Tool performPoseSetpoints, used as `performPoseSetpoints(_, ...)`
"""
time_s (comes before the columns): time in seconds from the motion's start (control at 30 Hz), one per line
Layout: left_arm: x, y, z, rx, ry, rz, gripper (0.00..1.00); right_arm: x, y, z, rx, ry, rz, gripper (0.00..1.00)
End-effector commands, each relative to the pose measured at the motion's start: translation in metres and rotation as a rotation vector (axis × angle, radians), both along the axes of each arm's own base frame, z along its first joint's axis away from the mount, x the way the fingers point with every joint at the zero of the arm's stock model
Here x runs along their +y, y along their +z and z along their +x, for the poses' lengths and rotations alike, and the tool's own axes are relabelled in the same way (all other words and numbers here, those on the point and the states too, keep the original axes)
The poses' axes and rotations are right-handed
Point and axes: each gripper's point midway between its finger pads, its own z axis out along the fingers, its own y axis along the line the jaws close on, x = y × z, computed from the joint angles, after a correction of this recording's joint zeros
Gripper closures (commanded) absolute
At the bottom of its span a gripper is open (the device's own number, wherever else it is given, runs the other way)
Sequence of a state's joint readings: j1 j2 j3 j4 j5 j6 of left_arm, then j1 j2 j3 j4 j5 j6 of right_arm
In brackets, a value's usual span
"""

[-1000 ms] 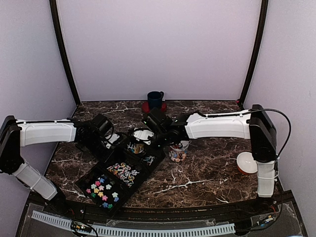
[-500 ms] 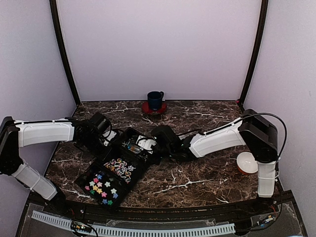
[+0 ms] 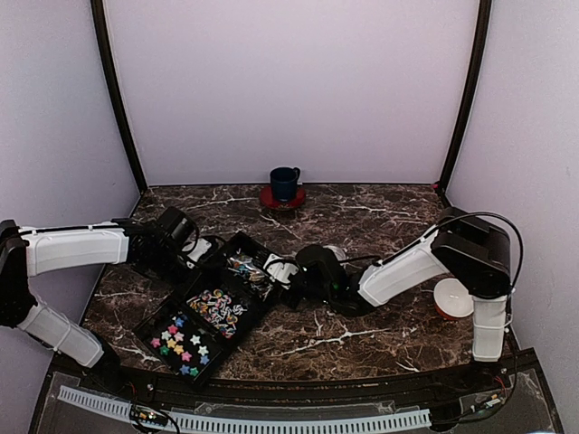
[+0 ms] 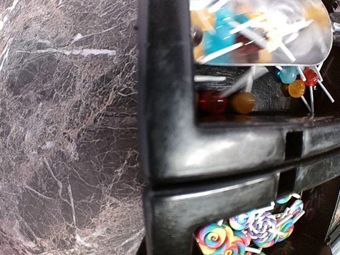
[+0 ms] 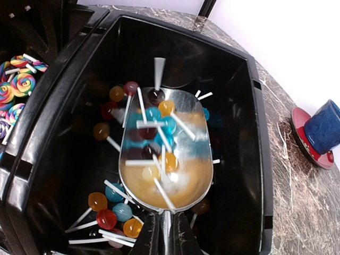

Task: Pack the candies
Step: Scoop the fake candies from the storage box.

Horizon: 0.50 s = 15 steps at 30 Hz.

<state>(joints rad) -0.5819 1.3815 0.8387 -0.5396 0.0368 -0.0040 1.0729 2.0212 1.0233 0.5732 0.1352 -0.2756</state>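
The right tool is clenched on the handle of a metal scoop. The scoop hangs inside the far compartment of the black tray, loaded with ball candies on sticks. More of them lie loose on that compartment's floor. The tray's middle compartment holds swirl lollipops, and the near one holds coloured stars. The left tool is closed at the tray's far left rim; whether it pinches the rim is unclear. The tray rests on the counter.
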Motion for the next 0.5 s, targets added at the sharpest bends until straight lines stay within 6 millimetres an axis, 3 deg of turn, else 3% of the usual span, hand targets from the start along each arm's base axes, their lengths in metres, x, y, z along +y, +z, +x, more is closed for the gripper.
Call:
performPoseSetpoints(0.0, -0.055, 0.063, 0.022, -0.144, -0.106, -0.305, 1.00, -0.026, -0.026, 0.002, 0.023, -0.065, -0.052, 1.00)
performPoseSetpoints(0.47, -0.049, 0.055, 0.025, -0.131, -0.077, -0.283, 1.00, -0.031, 0.002, 0.000, -0.024, -0.072, 0.064, 1.00)
